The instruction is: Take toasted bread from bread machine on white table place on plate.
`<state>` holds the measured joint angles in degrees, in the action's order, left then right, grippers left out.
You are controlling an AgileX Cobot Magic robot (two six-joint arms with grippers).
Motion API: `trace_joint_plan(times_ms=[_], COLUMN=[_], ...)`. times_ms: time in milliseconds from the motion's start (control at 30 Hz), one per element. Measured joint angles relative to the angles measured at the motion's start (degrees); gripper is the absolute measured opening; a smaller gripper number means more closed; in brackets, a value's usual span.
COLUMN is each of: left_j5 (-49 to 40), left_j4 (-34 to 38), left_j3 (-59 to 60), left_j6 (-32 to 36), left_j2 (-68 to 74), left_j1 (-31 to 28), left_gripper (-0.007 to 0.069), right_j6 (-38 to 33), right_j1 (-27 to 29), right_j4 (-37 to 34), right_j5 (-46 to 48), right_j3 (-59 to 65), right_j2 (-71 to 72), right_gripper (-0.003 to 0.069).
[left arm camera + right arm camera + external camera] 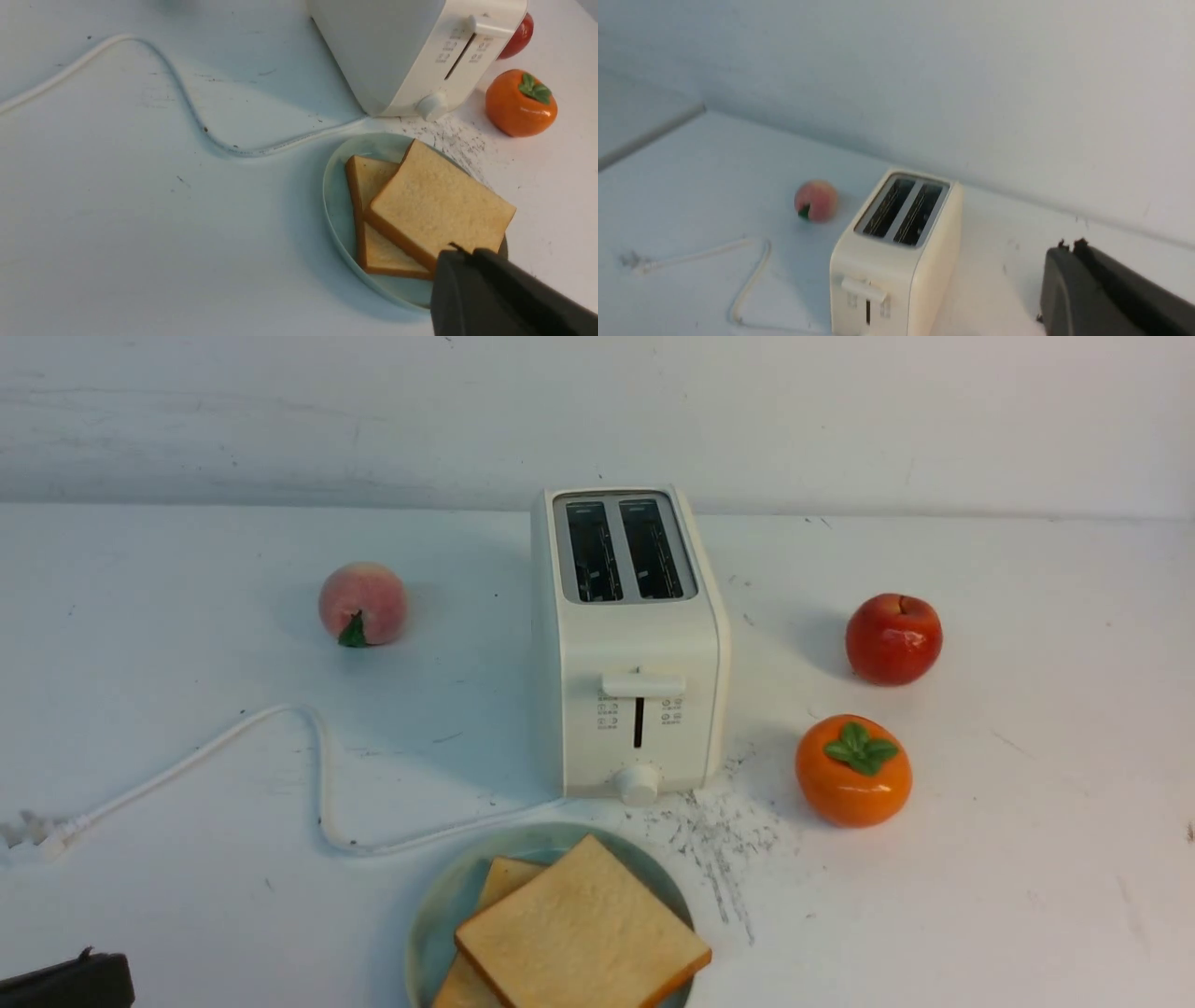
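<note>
Both slices of toasted bread (583, 938) lie stacked on the plate (434, 910) at the white table's (140, 896) near edge, your left gripper (460, 252) and right gripper (1069, 245) closed on nothing; the slices look light and probably stiff, so pinch them by opposite crust edges.

Your matte black plastic left gripper (461, 251) has flat, round-cornered fingers (467, 294) with ragged nubs at the tips; your matte black right gripper (1069, 246) matches.

- Two golden, brown-crusted slices of toasted bread (583, 933) lie flat, overlapping, on the plate (437, 919).
- The teal plate rests on the white bench (187, 859), just before the bread machine (630, 644).
- The cream bread machine stands upright, its slots empty.
</note>
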<state>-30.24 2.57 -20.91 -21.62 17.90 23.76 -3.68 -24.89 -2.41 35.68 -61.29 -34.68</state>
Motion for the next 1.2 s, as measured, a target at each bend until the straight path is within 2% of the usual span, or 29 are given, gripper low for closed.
trace_joint_plan(times_ms=[33,67,100,200,233,267,367,567,1200], left_j5=[1.94,2.14,3.39,5.12,5.23,6.20,8.02,9.45,8.30], left_j4=[0.25,0.24,0.53,0.66,0.66,0.66,0.66,0.66,0.66], left_j3=[1.06,1.15,1.67,1.83,1.83,1.83,1.83,1.83,1.83], left_j6=[0.00,0.00,0.00,0.00,0.00,0.00,0.00,0.00,-0.05], left_j2=[0.00,0.00,0.00,0.00,0.00,0.00,0.00,0.00,0.00], left_j1=[0.00,0.00,0.00,0.00,0.00,0.00,0.00,0.00,0.00], left_gripper=[-0.0004,-0.0004,-0.0004,-0.0003,-0.0003,-0.0003,-0.0003,0.0000,0.0004], right_j6=[0.00,0.00,0.00,0.00,0.00,0.00,0.00,0.00,0.00], right_j1=[0.00,0.00,0.00,0.00,0.00,0.00,0.00,0.00,0.00], right_j4=[0.83,0.95,1.49,1.62,1.62,1.42,-1.35,-4.10,-4.23], right_j5=[-5.22,-5.91,-12.86,-25.61,-26.53,-33.84,-39.84,-40.80,-41.01], right_j3=[6.44,8.32,15.95,29.46,29.46,36.05,43.04,46.03,46.03], right_j2=[6.47,7.30,14.45,24.45,25.08,29.56,34.45,35.22,35.22], right_gripper=[-0.0008,-0.0008,-0.0008,-0.0008,-0.0008,-0.0008,-0.0006,0.0001,0.0012])
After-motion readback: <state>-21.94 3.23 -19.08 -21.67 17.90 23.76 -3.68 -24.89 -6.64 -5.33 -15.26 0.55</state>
